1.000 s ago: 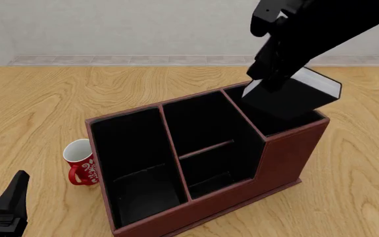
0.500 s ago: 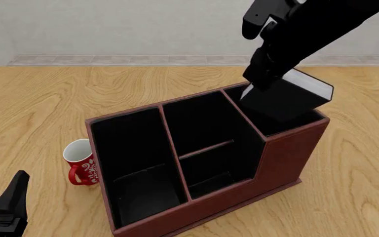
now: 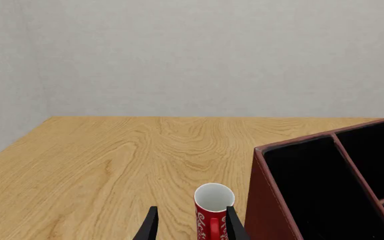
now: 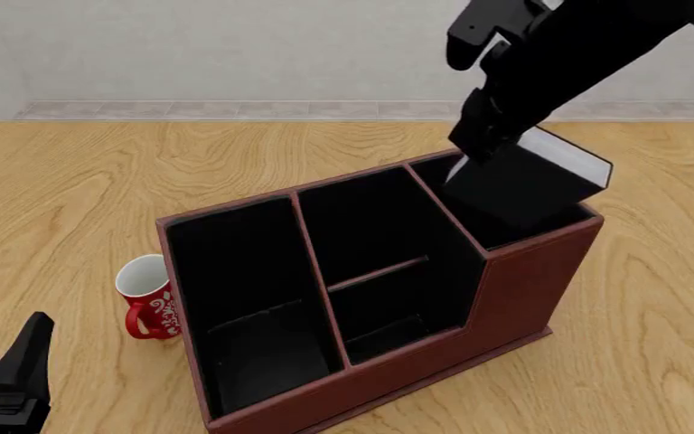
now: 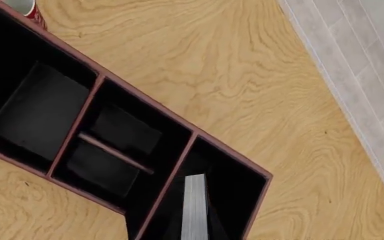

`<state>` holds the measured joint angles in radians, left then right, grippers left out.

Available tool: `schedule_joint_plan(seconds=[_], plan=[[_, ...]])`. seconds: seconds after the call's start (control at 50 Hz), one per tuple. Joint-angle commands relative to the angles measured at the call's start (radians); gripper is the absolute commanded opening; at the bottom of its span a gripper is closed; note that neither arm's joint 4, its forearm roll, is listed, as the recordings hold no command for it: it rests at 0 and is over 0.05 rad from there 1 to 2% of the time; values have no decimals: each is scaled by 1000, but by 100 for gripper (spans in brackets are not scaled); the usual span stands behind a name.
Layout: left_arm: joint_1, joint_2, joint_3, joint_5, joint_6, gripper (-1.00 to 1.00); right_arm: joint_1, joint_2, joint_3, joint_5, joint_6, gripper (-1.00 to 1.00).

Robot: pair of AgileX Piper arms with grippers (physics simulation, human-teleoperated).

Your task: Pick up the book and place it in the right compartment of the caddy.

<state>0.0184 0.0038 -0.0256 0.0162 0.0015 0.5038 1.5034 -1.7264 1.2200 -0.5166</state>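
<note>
At the front left of the wood-grain table [image 4: 70,199], the left gripper [image 4: 15,380] idles low, jaws parted, near the mug [image 4: 148,297]. Caddy [image 4: 528,280] sits centre. Right gripper [image 4: 488,145] clamps the book [image 4: 522,185], tilted, lower end inside the right compartment [image 4: 510,231].

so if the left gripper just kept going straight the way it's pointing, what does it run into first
Most likely the mug: in the left wrist view it stands upright right ahead of the left gripper, between the open finger tips, beside the caddy wall. Depth is unclear, so the fingers could pass either side of it.
</note>
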Motion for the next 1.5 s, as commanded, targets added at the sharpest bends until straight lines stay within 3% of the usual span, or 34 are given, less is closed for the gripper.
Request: schedule_joint_plan(seconds=[0.02,0.26,0.84,0.86,1.24,1.5], plan=[[-9,0,-1,5,1,100,-18,-43,76,0,-169,-100],[-10,0,-1,5,1,100,-40,-41,82,0,-168,-100],[-9,0,-1,5,1,100,-11,-8,77,0,-110,-100],[-10,0,-1,5,1,100,-16,-10,77,0,-113,100],[-9,0,-1,5,1,100,-33,-56,82,0,-136,100],[-9,0,-1,5,1,100,-50,-175,137,0,-184,100]])
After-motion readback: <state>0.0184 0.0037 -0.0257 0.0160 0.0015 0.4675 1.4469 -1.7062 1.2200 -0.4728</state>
